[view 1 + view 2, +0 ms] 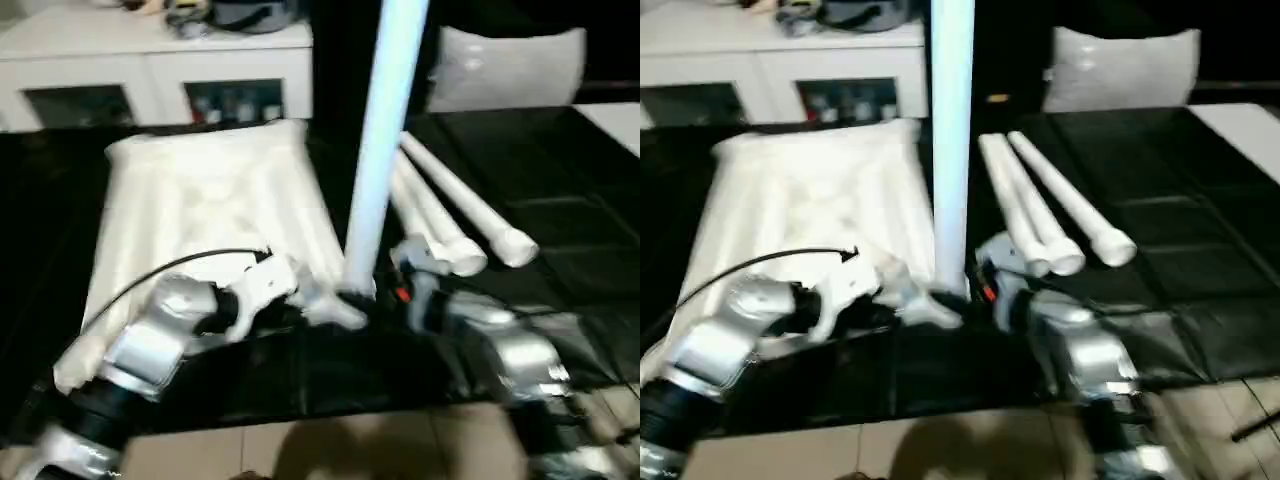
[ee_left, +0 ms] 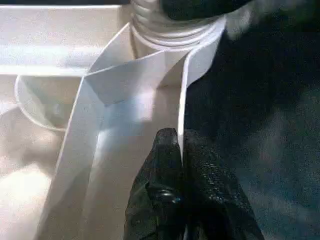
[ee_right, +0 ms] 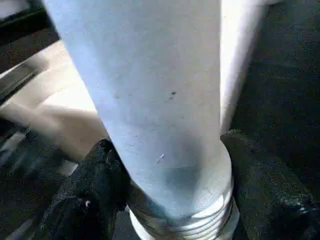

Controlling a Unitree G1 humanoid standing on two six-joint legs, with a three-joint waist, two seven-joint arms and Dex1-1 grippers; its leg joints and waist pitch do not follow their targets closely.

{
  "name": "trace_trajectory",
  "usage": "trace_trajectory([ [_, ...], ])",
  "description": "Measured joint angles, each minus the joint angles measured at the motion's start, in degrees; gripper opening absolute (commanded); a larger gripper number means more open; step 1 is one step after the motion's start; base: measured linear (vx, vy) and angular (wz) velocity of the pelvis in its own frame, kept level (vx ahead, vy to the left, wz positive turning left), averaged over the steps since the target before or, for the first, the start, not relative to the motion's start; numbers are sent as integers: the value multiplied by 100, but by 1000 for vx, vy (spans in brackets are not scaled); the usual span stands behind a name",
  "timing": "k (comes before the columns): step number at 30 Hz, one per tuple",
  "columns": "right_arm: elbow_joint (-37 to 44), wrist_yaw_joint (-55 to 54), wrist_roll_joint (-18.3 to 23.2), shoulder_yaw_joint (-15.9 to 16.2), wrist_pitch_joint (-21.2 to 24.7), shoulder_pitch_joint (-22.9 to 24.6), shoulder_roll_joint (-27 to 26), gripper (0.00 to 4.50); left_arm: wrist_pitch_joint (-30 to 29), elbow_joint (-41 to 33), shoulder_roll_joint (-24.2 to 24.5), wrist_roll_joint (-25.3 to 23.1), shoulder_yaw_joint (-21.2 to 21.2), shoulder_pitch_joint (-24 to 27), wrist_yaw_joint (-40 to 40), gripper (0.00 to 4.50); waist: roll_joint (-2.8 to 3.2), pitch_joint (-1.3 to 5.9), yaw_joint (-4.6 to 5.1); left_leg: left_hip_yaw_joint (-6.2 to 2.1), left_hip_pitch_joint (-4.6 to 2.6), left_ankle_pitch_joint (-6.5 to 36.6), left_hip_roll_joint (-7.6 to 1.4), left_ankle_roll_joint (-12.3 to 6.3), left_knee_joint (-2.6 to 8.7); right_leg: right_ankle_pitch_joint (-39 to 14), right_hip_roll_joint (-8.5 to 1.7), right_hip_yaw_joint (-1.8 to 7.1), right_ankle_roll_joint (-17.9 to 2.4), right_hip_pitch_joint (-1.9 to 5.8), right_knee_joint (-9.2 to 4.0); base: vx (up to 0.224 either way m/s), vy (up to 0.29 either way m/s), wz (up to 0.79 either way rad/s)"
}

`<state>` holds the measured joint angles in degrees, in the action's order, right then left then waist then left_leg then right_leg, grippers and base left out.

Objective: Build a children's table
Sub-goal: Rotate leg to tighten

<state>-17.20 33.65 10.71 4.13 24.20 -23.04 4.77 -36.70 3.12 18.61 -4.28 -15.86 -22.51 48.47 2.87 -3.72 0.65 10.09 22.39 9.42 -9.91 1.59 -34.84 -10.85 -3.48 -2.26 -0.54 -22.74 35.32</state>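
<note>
Nearest the camera: two silver forearms reaching onto the dark work surface (image 1: 560,230). Left gripper (image 2: 181,150) is clamped on a thin rib wall at the near corner of the table top (image 1: 200,210), black fingers (image 2: 160,175) pressed together either side of it. Right gripper (image 3: 170,200) grasps one leg (image 1: 380,140) near its threaded end, a finger on each side, leg held upright at that corner.

Table top: white plastic, rounded corners, lying underside up on the dark surface, ribbed and hollow, with round sockets visible in the left wrist view. It occupies the left half of the surface.

Legs, count: four. One upright in the right gripper; three loose legs (image 1: 1060,205) lying side by side just right of the top, long, round, tapering, thick ends toward the robot.

Beyond: white cabinet (image 1: 150,60) with clutter on top; one white cushion (image 1: 505,65) behind the surface.
</note>
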Motion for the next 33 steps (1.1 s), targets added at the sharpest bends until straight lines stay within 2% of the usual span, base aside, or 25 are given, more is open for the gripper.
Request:
trace_trajectory([
  [3, -244, -729, -182, -136, 8, -225, -300, 271, -410, -78, -477, -106, 43, -2, -625, 0, -2, 1, 49, -2, 1, 0, 1, 0, 1, 0, -1, -4, 0, 1, -25, 0, 0, 0],
  [6, -346, -1091, -298, -146, -103, -288, -441, 271, -609, -121, -659, -118, 37, -14, -939, 0, -8, 5, 49, -3, 3, 0, 3, 0, 0, 0, -1, -2, 0, 1, -34, 0, 0, 0],
  [7, -371, -1146, -348, -145, -186, -287, -462, 305, -628, -118, -690, -121, 26, -28, -1000, 0, -9, 5, 44, -2, 8, 0, 4, -1, 0, 0, -1, -2, 0, 0, -36, 0, 0, 0],
  [8, -382, -1160, -362, -146, -228, -284, -465, 305, -629, -114, -706, -131, 22, -36, -1017, 0, -9, 5, 42, -2, 11, 0, 4, 0, 0, 0, -1, -2, 0, -2, -36, 0, 0, 0],
  [10, -381, -1198, -361, -198, -258, -274, -489, 343, -629, -103, -715, -217, -53, -93, -1025, 0, -9, 5, 34, -3, 21, 0, 4, -1, 0, 0, -1, -1, 0, -6, -37, 0, 0, 0],
  [14, -351, -1192, -356, -227, -368, -219, -554, 375, -594, -29, -681, -267, -95, -179, -1050, 0, -9, 5, 42, -3, 22, 0, 4, -1, 3, 5, -1, -1, -5, -10, -36, 0, 0, 0],
  [16, -268, -1064, -341, -221, -439, -138, -537, 396, -402, 33, -503, -215, -164, -216, -955, 0, -9, 5, 38, -3, 24, 0, 3, -1, 3, 38, -1, -2, 1, -13, -36, 0, 0, 0],
  [24, 240, 50, -4, -83, -489, 301, 135, 447, 293, 213, 48, -156, -217, -308, -233, 0, -2, 2, -123, -6, 68, 0, -5, 1, 21, 73, 0, -22, -8, -45, -40, 0, 0, 0],
  [28, 657, 1105, 92, 96, -682, 520, 931, 447, 729, 293, 465, 21, -324, -324, 389, 0, 0, 0, -271, -6, 71, 1, -4, 0, 26, 73, 0, -21, -8, -44, -53, 0, 0, 0],
  [33, 818, 1771, 206, 219, -763, 507, 1306, 447, 1278, 452, 782, 116, -433, -327, 976, 0, 1, 0, -339, -6, 62, 0, -3, 1, 23, 74, -3, -19, -9, -31, -48, 0, 0, 0],
])
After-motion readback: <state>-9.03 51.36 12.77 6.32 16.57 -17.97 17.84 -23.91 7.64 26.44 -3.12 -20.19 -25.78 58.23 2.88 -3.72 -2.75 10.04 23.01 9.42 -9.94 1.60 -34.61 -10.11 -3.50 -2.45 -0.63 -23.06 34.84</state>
